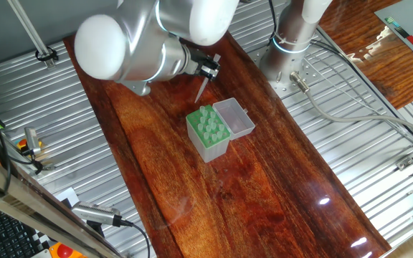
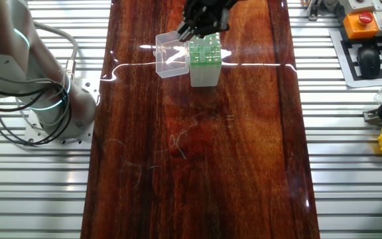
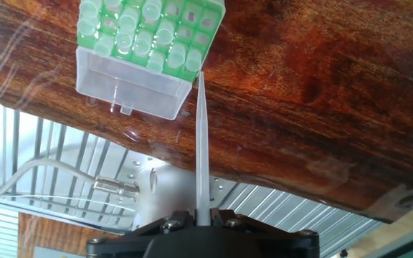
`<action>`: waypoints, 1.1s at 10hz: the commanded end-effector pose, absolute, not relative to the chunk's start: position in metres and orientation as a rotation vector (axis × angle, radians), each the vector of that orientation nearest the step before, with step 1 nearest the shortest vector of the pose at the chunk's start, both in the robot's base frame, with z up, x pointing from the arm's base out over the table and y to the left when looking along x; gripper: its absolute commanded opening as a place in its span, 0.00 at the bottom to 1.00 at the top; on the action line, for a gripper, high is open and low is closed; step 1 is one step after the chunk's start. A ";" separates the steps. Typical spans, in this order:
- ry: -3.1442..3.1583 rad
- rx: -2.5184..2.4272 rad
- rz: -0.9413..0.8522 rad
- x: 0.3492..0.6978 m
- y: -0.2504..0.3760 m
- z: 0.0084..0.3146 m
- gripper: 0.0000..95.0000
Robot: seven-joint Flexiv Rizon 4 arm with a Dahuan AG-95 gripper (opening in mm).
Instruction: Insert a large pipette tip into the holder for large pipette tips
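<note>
large pipette tip (image 3: 201, 143), beside holder (image 3: 153, 36), open lid (image 3: 131, 89)

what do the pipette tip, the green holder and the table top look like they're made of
Pipette tip: translucent greyish plastic, apparently; the wood shows faintly through it. Green holder: pale green moulded plastic, with a clear plastic lid. Table top: dark reddish wood, or wood-look veneer, glossy; grain and bright glare streaks show.

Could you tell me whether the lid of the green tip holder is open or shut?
Open: the clear lid lies folded back beside the holder, leaving its holes uncovered.
</note>
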State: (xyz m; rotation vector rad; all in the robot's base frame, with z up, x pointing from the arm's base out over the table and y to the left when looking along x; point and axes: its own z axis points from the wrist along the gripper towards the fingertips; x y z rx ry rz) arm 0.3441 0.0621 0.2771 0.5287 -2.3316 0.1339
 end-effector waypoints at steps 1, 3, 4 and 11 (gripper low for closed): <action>-2.333 0.520 0.141 0.344 0.062 0.277 0.00; -2.335 0.514 0.147 0.344 0.062 0.277 0.00; -2.336 0.515 0.149 0.344 0.062 0.277 0.00; -2.279 0.546 0.155 0.345 0.059 0.266 0.00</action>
